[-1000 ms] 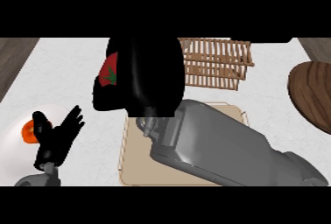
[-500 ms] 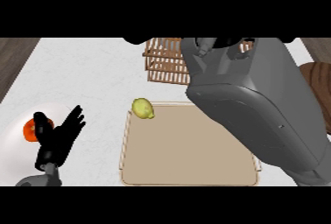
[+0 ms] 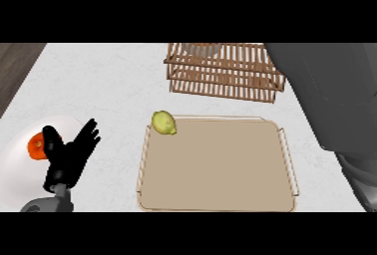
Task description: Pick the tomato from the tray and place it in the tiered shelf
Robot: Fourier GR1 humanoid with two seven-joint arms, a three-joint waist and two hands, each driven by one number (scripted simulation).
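At the view's lower left, the left hand (image 3: 68, 155) stands open and resting, fingers straight and spread, tips pointing up and slightly right, holding nothing. Its grey wrist enters from the bottom edge. Behind the hand lies a white plate (image 3: 18, 179), and on it a red-orange round thing (image 3: 37, 147), partly hidden by the thumb; whether this is the tomato cannot be told.

Centre: a beige tray (image 3: 221, 169) with a thin raised rim, lying flat on the pale counter (image 3: 95, 84). At the tray's far left corner sits a yellow-green fruit (image 3: 164, 122), lemon-like, oval, long axis running roughly up-down in the view with a slight tilt, touching the rim area. No tomato shows on the tray.

Upper centre: the wooden slatted tiered shelf (image 3: 225, 74), beyond the tray and apart from it. Something grey shows through the slats at its top; unclear what.

Right edge: a large grey forearm (image 3: 331, 99) fills the side, top to bottom. The right hand itself is out of view, so its state cannot be told.
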